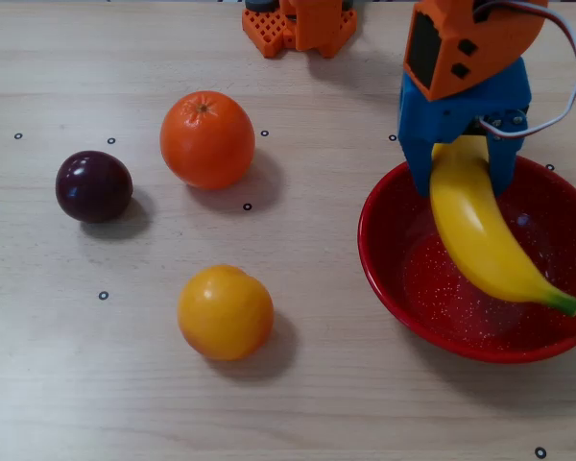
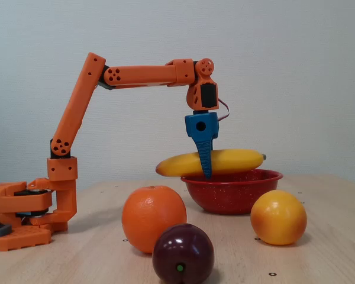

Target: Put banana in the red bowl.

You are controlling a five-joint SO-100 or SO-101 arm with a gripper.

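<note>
The gripper point(image 1: 461, 178) pinched the banana point(image 1: 485, 240) near its middle, long axis lying roughly level across the red bowl point(image 2: 232, 190), just above its rim.

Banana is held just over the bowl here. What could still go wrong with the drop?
1. The long yellow plastic banana is longer than the glossy red speckled bowl is wide; in the fixed view one end overhangs the rim, so it may tip out on release.
2. The blue hand hangs close to the rim and could knock it.
</note>
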